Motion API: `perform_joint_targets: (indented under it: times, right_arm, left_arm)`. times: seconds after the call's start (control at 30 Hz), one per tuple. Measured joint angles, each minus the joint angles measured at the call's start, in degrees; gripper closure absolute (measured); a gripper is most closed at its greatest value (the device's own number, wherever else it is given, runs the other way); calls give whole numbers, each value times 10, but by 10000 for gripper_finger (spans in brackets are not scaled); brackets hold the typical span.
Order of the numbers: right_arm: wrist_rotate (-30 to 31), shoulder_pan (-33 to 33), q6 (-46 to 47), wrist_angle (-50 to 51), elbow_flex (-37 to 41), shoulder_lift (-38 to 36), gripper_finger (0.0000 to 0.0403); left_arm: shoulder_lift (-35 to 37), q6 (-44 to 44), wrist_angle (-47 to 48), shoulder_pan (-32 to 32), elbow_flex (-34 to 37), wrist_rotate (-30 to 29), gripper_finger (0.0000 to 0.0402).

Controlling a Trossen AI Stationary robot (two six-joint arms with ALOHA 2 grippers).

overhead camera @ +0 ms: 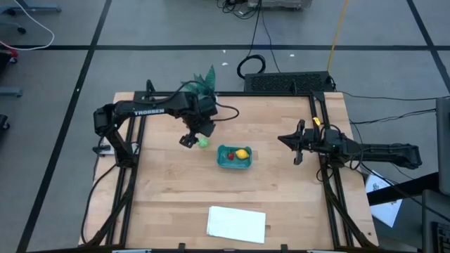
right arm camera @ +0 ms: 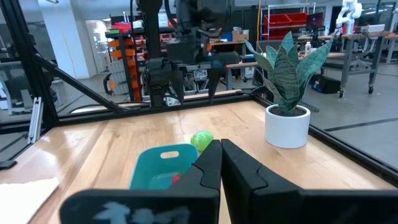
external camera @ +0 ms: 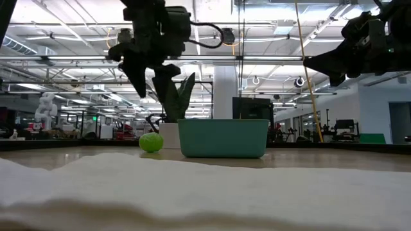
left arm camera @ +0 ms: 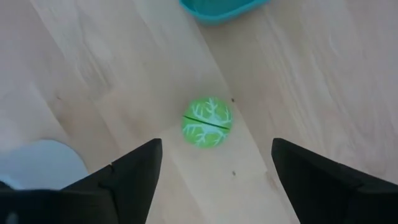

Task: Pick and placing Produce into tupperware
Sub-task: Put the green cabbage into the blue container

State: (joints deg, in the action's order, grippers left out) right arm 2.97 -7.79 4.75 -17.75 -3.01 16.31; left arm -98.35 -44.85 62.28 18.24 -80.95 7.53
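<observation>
left end effector [left arm camera: 211, 180] spread above the green ball [left arm camera: 206, 122] — its seam slightly tilted — tupperware [overhead camera: 233, 157] beside.

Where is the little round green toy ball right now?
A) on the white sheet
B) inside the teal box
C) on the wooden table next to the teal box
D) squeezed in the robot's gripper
C: the round green toy ball lies on the bare wooden table, outside the shallow teal plastic container, with the open left gripper above it and not touching.
</observation>
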Motion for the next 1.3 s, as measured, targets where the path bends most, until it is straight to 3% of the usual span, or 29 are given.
perform_joint_targets:
  times: [0.47,1.3]
  right_arm:
    - [0,0,0,-8,0,4,403]
    - [0,0,0,-5,0,4,403]
  left_arm:
    - [0,-24,-101,-3,91,30,91]
    - [0,-29,-161,-3,117,35,91]
